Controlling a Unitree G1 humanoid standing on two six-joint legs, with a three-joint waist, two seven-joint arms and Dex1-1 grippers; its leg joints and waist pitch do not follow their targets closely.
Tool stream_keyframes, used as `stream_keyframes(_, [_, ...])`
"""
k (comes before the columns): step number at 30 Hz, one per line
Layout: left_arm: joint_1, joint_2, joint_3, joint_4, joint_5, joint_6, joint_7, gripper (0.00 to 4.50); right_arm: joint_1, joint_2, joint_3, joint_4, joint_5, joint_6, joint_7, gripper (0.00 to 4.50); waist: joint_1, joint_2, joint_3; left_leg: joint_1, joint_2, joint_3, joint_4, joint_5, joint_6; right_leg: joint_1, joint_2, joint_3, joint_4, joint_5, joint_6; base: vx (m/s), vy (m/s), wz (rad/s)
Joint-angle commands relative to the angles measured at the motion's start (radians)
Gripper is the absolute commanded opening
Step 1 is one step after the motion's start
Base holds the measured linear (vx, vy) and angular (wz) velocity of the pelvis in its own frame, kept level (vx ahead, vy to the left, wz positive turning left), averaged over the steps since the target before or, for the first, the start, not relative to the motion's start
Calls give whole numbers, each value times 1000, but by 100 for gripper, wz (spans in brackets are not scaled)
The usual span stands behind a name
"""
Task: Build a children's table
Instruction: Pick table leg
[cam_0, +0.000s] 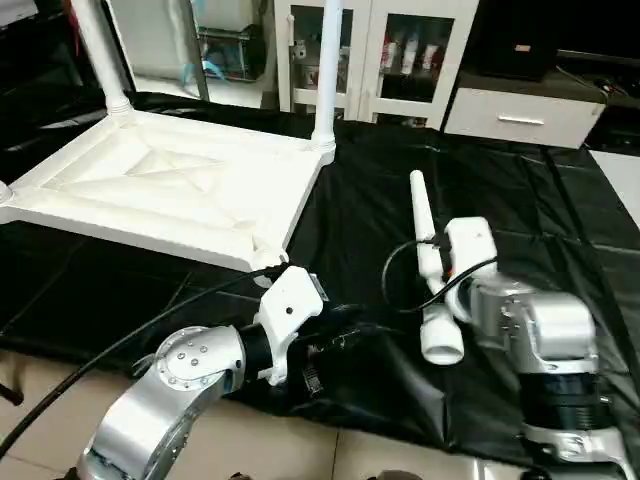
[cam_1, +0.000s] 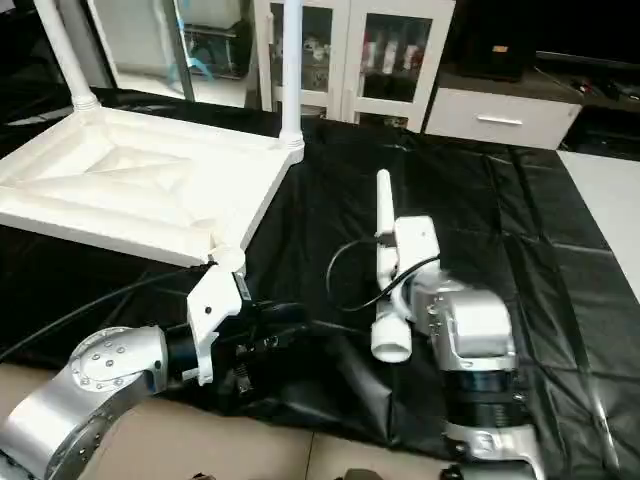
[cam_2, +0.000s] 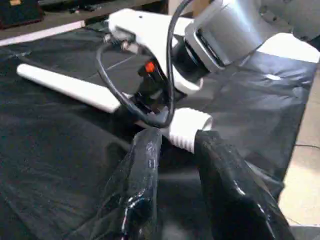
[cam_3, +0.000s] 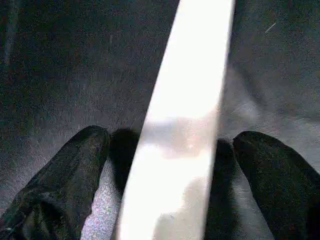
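Straddling the loose leg (cam_0: 424, 225) with the right fingers (cam_3: 75, 170) spread wide, one black finger on each side of the white tube and neither closed on it; hovering the left fingers (cam_2: 140, 175) part-open and empty just beside the leg's ribbed wide end (cam_2: 187, 127), aimed at it across the black cloth. Working outward, puts the build at about halfway by the look of it: tabletop (cam_0: 150, 190) lying upside down on the far left of the bench (cam_0: 540, 220), ribs up, with two standing legs (cam_0: 95, 50) (cam_0: 328, 60) already seated in the far corner sockets, the near corner socket (cam_1: 228, 258) open and waiting close to the left wrist. Leaves, as a judgement, the grasp on this loose leg, the carry to an open socket, the press home, and then another socket to fill. Finds plenty of bare cloth right of the leg and beyond it for lifting and swinging; less on the near side, with the wide end lying close to the bench's front edge and the floor (cam_0: 300, 445) just below. Calls for care with the right wrist's black cable (cam_0: 400, 280) looping beside the tube, and with the tabletop's near rim between leg and socket.
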Motion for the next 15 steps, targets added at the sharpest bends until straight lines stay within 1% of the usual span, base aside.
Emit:
stream_keyframes(1, [-13, 12, 7, -16, -3, 12, -2, 142, -11, 1, -26, 9, 11, 27, 9, 418, 5, -8, -59, -3, 43, -1, -104, -191, -33, 35, -34, 36, -72, -265, -147, 0, 0, 0])
stream_keyframes(2, [-17, 22, 10, -18, -4, 15, -3, 142, -13, 6, -39, 16, 15, 38, 9, 418, 5, -9, -59, -4, 42, 3, -104, -175, -30, 35, -33, 36, -71, -240, -153, 55, -51, 1])
stream_keyframes(3, [-19, 30, 13, -21, -9, 17, -10, 142, -17, 4, -45, 22, 15, 46, 9, 410, 7, -6, -61, -4, 43, 8, -105, -143, -31, 38, -30, 34, -67, -200, -164, 56, -46, -2])
stream_keyframes(4, [-19, 30, 13, -21, -9, 17, -10, 142, -17, 4, -45, 22, 15, 46, 9, 397, 8, -5, -65, -5, 44, 9, -103, -96, -31, 44, -29, 33, -60, -139, -175, 83, -60, -5])
stream_keyframes(5, [-21, 35, 15, -24, -15, 22, -16, 142, -20, 6, -55, 26, 15, 47, 6, 388, 10, -6, -67, -4, 44, 13, -101, -49, -28, 47, -27, 34, -55, -75, -187, 55, -36, -5])
stream_keyframes(6, [-23, 41, 15, -26, -18, 22, -22, 142, -23, 6, -64, 33, 14, 48, 4, 388, 12, -3, -68, -3, 43, 14, -99, -27, -27, 48, -26, 34, -52, -45, -195, 50, -25, -5])
stream_keyframes(7, [-28, 43, 13, -25, -16, 19, -24, 142, -27, 3, -69, 40, 14, 47, 6, 378, 13, 3, -69, -2, 43, 16, -98, 3, -28, 50, -23, 34, -49, 4, -207, 0, 0, 0])
stream_keyframes(8, [-30, 50, 12, -26, -15, 16, -31, 142, -28, 2, -74, 38, 15, 50, 3, 357, 14, 1, -69, -1, 44, 18, -97, 7, -26, 50, -22, 35, -49, 20, -213, 0, 0, 0])
stream_keyframes(9, [-33, 54, 9, -24, -13, 10, -37, 142, -28, -2, -78, 36, 17, 49, 3, 357, 17, 2, -67, 2, 45, 20, -98, -2, -26, 51, -21, 36, -50, 19, -221, 0, 0, 0])
stream_keyframes(10, [-38, 64, 2, -26, -7, 3, -47, 142, -26, -9, -84, 23, 20, 58, 4, 351, 17, 1, -65, 4, 46, 22, -100, -23, -28, 52, -21, 36, -52, -8, -223, 0, 0, 0])
stream_keyframes(12, [-43, 74, -2, -32, -8, 5, -53, 142, -23, -14, -90, 11, 21, 68, 6, 332, 20, 0, -62, 8, 49, 24, -103, -62, -36, 49, -21, 37, -57, -66, -220, 0, 0, 0])
stream_keyframes(13, [-44, 78, -3, -34, -12, 9, -55, 142, -21, -15, -93, 5, 21, 72, 7, 321, 22, 1, -60, 11, 50, 24, -105, -90, -45, 47, -21, 37, -59, -111, -213, 0, 0, 0])
stream_keyframes(14, [-48, 79, -5, -34, -14, 15, -55, 169, -18, -19, -95, 2, 22, 73, 10, 311, 23, 5, -58, 12, 51, 23, -106, -105, -49, 45, -21, 37, -61, -132, -209, 0, 0, 0])
stream_keyframes(15, [-49, 83, -4, -36, -15, 23, -55, 176, -14, -20, -97, -5, 23, 76, 10, 306, 23, 2, -57, 12, 51, 23, -108, -129, -58, 45, -21, 38, -63, -165, -199, 0, 0, 0])
